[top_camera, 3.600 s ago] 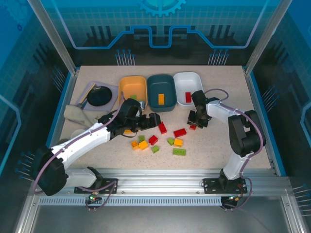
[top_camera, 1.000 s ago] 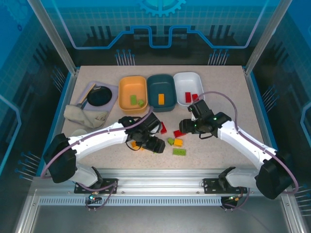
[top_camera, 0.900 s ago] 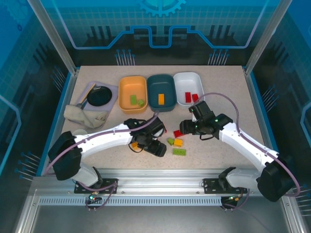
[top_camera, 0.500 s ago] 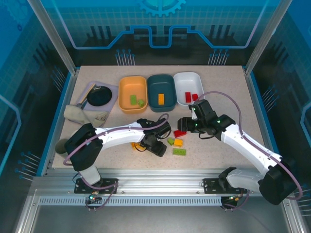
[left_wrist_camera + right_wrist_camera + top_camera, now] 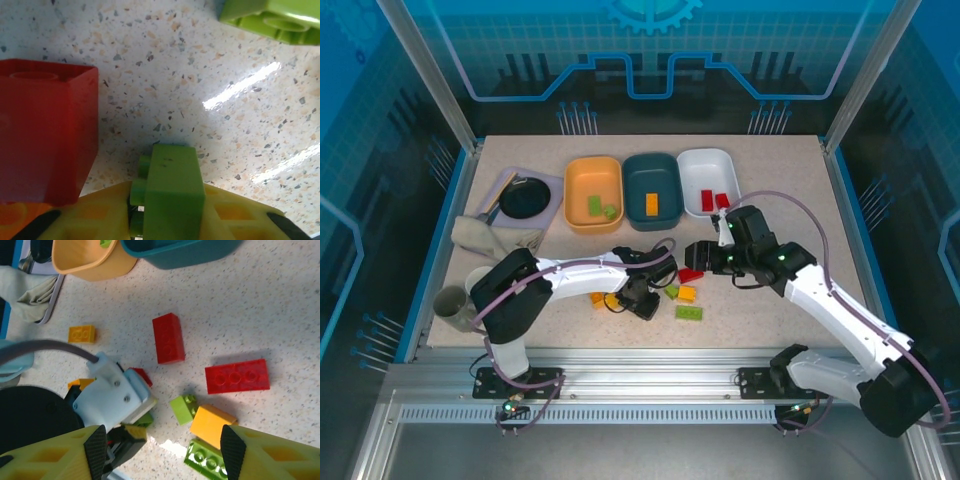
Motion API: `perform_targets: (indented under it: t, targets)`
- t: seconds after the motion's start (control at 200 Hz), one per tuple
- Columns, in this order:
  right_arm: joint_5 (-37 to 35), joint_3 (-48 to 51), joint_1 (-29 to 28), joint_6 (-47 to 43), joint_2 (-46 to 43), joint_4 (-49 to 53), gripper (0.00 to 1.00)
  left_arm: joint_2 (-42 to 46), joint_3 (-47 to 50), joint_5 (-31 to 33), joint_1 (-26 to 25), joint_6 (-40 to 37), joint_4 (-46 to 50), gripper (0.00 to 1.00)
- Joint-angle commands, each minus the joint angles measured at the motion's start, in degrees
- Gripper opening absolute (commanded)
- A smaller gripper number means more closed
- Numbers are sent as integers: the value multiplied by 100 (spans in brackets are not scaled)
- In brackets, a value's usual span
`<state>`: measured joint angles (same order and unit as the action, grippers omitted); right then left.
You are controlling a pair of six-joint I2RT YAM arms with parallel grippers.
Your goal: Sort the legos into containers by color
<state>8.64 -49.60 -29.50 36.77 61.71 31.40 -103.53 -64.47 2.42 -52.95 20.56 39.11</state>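
Green brick (image 5: 172,192) clamped in left fingers (image 5: 250,227), left-wrist view; right fingers (image 5: 270,455) spread.

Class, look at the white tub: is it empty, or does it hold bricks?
Not empty: two red legos lie inside the white tub.

Bright overhead light glares off the tabletop (image 5: 240,87).
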Motion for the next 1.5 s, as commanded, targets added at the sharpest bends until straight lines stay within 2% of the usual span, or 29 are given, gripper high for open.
perform_targets:
  t: [0.0, 0.125, 0.23, 0.32, 0.43, 0.58, 0.705, 0.775, 0.89, 1.055, 1.416, 1.496]
  targets:
    - [526, 118, 184, 82, -236, -29, 62, 101, -126, 82, -49, 15, 24, 29]
    - [1365, 136, 610, -83, -518, -36, 60, 526, -225, 219, -17, 257, 330, 29]
    - [1811, -10, 922, -290, -681, 217, 60, 982, -382, 214, 226, 548, 588, 29]
    - [1970, -254, 1016, -525, -646, 396, 60, 1238, -636, 166, 616, 708, 798, 29]
    - [2097, -503, 1033, -677, -304, 159, 61, 1270, -1042, 13, 1352, 724, 957, 29]
    - [1895, -839, 866, -521, 307, -609, 61, 833, -1753, -74, 2331, 593, 1023, 29]
    - [1381, -1448, 439, -649, 988, -684, 61, 77, -2441, 34, 3013, 599, 1175, 29]
    - [1035, -1800, 175, -740, 1335, -635, 62, -381, -2909, 323, 3252, 575, 1371, 27]
    - [550, -2182, -63, -514, 1822, -669, 63, -1139, -3691, 818, 3538, 635, 1746, 26]
    - [663, -2162, -185, -139, 2265, -1333, 64, -2035, -4521, 1153, 3833, 798, 2238, 26]
    - [828, -2352, -204, -84, 2817, -1510, 65, -2817, -5038, 1379, 3897, 887, 2417, 28]
    - [810, -2352, -193, -81, 2868, -1454, 65, -2879, -5025, 1407, 3897, 931, 2461, 33]
